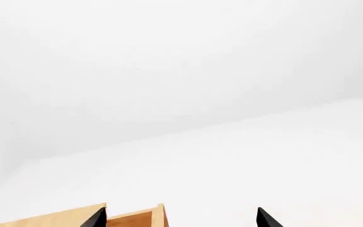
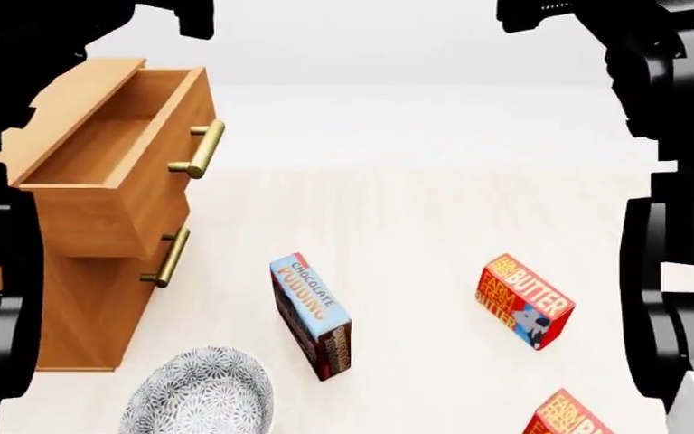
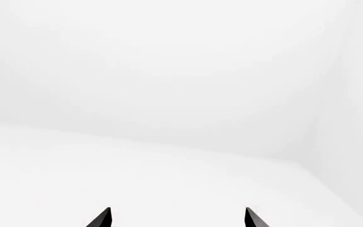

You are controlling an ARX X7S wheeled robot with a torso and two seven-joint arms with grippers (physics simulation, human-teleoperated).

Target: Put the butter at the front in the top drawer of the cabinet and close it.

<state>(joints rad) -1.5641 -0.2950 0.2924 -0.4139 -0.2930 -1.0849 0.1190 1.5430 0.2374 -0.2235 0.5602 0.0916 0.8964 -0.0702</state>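
Standing on a pale cream tabletop (image 2: 432, 226) in a bare white room, the cabinet (image 2: 88, 298) at the left has its top drawer (image 2: 112, 149) pulled open, with a patterned bowl (image 2: 199, 393) before it. The pudding box (image 2: 311, 315) lies midway, and the butter (image 2: 564, 418) at the front sits by the right near edge, its twin (image 2: 526, 300) just behind. Both arms are raised, the left fingers (image 1: 96, 218) apart above the drawer, the right fingers (image 3: 100, 219) apart too, both holding nothing.
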